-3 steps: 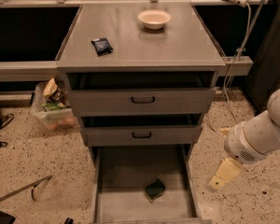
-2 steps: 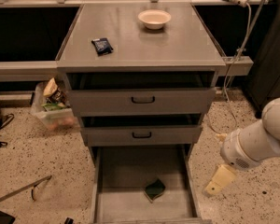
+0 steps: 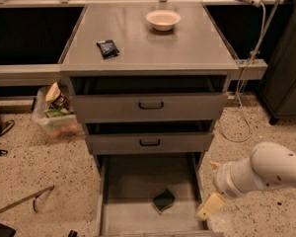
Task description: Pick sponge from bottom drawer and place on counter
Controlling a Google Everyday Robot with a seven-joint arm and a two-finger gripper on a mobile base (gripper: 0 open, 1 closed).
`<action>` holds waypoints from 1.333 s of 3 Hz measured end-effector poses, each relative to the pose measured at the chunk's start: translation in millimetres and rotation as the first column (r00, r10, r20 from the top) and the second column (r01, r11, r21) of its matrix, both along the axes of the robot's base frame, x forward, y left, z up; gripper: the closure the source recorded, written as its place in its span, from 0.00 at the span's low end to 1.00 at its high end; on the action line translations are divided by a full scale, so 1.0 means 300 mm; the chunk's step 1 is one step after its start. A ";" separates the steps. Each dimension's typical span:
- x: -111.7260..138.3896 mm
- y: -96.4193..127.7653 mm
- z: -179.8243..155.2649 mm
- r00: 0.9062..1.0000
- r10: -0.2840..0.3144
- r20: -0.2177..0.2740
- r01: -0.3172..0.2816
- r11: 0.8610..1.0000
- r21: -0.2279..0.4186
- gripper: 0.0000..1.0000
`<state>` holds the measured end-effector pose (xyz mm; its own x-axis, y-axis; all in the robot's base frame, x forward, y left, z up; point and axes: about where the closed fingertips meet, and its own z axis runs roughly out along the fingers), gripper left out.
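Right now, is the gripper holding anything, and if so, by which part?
Nothing is held. The gripper hangs at the right edge of the bottom drawer, and the sponge lies on the drawer floor, apart from it.

Words to read: none can be read anywhere.
Packet [image 3: 108, 48]: dark, lying on the near left part of the counter [image 3: 187, 53]; any print on it is too small to read.
Gripper [image 3: 210, 206]: low on the right, just beside the near right corner of the open bottom drawer [image 3: 138, 179].
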<state>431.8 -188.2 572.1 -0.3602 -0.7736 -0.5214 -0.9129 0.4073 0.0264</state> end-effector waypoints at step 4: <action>0.255 0.169 -0.466 0.983 0.137 0.124 -0.142 0.989 0.036 0.00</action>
